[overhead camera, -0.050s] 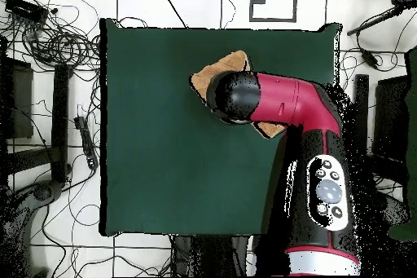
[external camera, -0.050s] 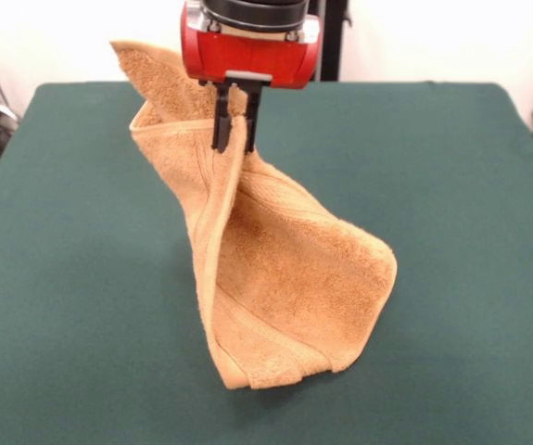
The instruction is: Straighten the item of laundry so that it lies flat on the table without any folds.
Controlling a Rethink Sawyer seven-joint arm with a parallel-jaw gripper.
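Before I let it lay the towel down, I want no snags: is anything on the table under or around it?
Nothing visible is. The gripper is shut on the towel, which hangs with its lower end on the table. The green surface around it looks bare in both views.

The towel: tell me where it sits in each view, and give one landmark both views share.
Front view: the towel hangs left of centre from the gripper, its lower end low in the picture near the table.
Overhead view: only two patches of it peek out from under the arm, above centre.
Shared landmark: the arm's red wrist, directly over the towel in both views.
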